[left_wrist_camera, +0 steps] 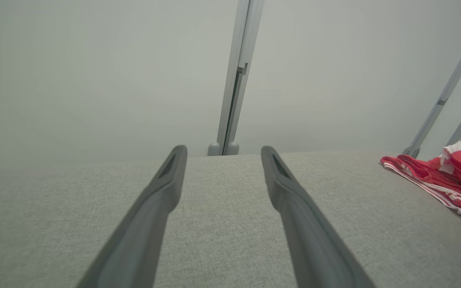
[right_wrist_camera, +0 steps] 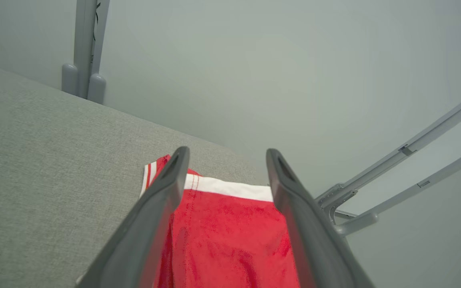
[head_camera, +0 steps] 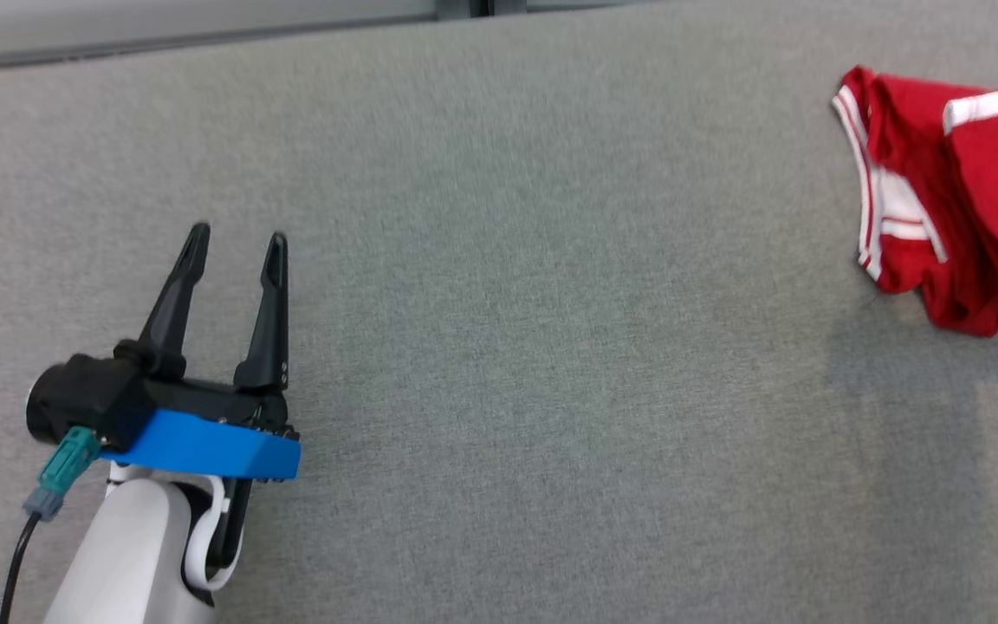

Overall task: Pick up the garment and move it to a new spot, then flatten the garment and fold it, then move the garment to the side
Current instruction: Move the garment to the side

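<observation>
Garment folded in a stack at 3 o'clock on surface; right jaws open above it, left jaws open, empty, 8 o'clock. I'd lift right straight up, avoid snagging

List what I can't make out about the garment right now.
Garment, head view: right part cut off by the picture's edge.
Right wrist view: the fingers of the right gripper cover its sides; the bottom edge cuts its near part.
Left wrist view: small, cut at right.
</observation>
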